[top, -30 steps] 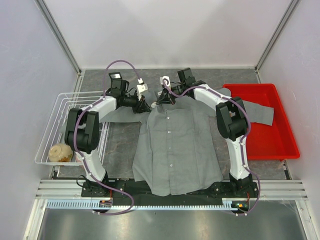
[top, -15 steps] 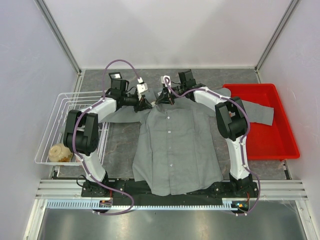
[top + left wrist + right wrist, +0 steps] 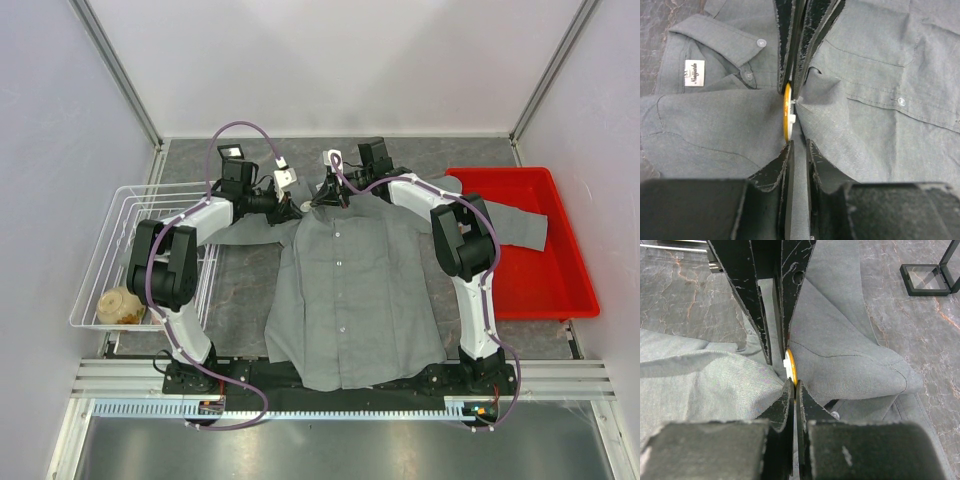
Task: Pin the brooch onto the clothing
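The clothing point(image 3: 350, 290), a grey button-front shirt, lies flat with its collar at the far end. Both grippers meet at the collar. In the left wrist view the brooch point(image 3: 787, 112) stands edge-on as a thin orange-gold disc against a raised pucker of cloth. My right gripper point(image 3: 795, 385) is shut on the rim of the brooch point(image 3: 791, 371); its fingers point(image 3: 790, 40) reach in from the top of the left wrist view. My left gripper point(image 3: 800, 145) is slightly open over a fold of the clothing point(image 3: 715, 125), its tip right below the brooch. From above, the brooch shows between the left gripper point(image 3: 292, 207) and right gripper point(image 3: 322, 197).
A white wire basket point(image 3: 110, 215) at the left holds a tan round thing point(image 3: 118, 305). A red tray point(image 3: 560, 290) stands at the right, with a shirt sleeve point(image 3: 520, 228) lying across it. A small clear box point(image 3: 927, 280) sits on the table beyond the collar.
My left gripper has crept slightly towards the collar and the right gripper. The right arm and the shirt have hardly moved.
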`<state>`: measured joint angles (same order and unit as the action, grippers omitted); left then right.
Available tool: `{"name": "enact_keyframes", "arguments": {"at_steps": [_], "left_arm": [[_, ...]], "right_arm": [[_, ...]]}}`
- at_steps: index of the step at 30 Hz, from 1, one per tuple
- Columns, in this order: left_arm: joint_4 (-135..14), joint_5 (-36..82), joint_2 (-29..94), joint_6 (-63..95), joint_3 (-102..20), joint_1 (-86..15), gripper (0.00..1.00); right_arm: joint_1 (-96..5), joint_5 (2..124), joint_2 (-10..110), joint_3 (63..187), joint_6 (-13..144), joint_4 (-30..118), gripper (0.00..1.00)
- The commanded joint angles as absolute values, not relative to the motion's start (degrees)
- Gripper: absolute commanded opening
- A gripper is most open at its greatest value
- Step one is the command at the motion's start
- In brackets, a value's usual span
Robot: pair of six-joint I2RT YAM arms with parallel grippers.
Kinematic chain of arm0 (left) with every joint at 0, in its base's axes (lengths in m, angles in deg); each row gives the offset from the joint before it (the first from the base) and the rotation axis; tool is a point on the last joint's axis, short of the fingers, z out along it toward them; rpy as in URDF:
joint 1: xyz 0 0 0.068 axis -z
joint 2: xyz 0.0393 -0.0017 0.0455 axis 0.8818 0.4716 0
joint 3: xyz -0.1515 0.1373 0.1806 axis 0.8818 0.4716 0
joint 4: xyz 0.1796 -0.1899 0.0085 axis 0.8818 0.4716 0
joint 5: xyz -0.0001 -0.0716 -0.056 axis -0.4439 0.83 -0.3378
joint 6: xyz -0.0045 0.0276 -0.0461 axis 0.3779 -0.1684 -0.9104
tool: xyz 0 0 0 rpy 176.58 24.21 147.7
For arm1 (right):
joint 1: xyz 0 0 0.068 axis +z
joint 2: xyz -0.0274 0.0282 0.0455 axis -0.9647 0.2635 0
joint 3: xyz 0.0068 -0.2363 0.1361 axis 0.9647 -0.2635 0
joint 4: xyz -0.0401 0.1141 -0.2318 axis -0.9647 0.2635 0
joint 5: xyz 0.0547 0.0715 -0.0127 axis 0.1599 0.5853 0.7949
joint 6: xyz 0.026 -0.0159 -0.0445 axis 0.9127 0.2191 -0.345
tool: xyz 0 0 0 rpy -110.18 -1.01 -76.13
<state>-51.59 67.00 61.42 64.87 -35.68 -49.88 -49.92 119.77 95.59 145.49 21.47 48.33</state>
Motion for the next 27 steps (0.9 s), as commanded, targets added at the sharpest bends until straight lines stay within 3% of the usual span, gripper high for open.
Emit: {"name": "enact_keyframes", "arguments": {"at_steps": [1,23,27], "left_arm": [[-55.5,65.2,59.4,66.0,-35.5,-50.0,0.22],[-55.0,68.2,60.3,67.9,-36.8,-48.9,0.24],[-55.0,68.2,60.5,67.5,-37.0,-48.6,0.17]], "right_arm": [[-50.1,123.6,93.2,144.6,21.1,46.8,0.0],[-50.1,124.0,92.9,144.0,20.5,46.2,0.0],[-50.0,124.0,92.7,143.8,20.5,46.2,0.0]]}}
